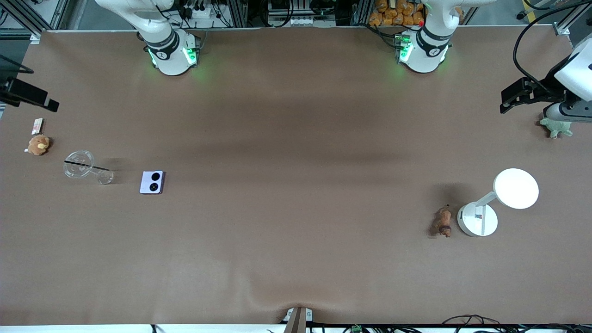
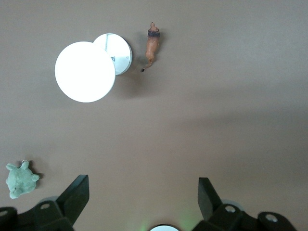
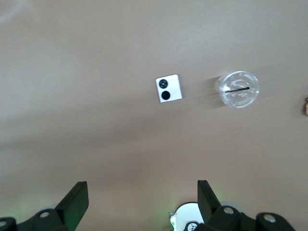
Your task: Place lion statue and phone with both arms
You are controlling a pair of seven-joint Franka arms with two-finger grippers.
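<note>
High over the brown table (image 1: 296, 138), the left arm waits while the right arm moves. The left gripper (image 2: 142, 197) and the right gripper (image 3: 142, 197) are spread wide and hold nothing. The lion statue (image 1: 443, 222) lies just beside the white lamp (image 1: 478, 219). The phone (image 1: 152, 182) lies near the glass (image 1: 79, 163). Only the front view shows all of the tan plush (image 1: 38, 144).

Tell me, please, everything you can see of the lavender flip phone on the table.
The phone is a small, squarish, folded lavender slab with a smooth, glossy-looking face bearing two round black camera circles side by side. It lies flat, face up, on the brown table toward the right arm's end, beside a clear glass vessel but apart from it. Nothing touches it except the table; no gripper is near it.
</note>
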